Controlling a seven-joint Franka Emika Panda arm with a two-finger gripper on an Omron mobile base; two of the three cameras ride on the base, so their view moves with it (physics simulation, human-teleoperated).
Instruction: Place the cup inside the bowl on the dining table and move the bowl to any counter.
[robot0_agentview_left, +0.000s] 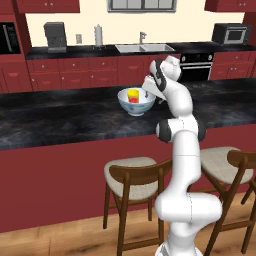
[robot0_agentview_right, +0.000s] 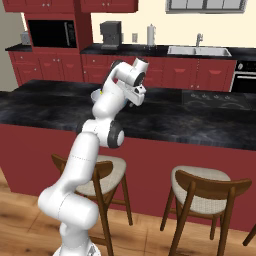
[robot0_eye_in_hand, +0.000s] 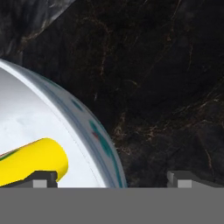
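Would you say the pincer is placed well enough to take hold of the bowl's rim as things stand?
Probably yes. The pincer is open and straddles the rim of the bowl, one fingertip inside by the cup, the other outside over the dining table. Nothing blocks the rim, though the cup lies close to the inner fingertip.

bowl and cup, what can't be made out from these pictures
- Bowl: hand view, most of it cut off by the left edge.
- Cup: left base view, lower part hidden by the bowl wall.
- Gripper: hand view, fingertips only.
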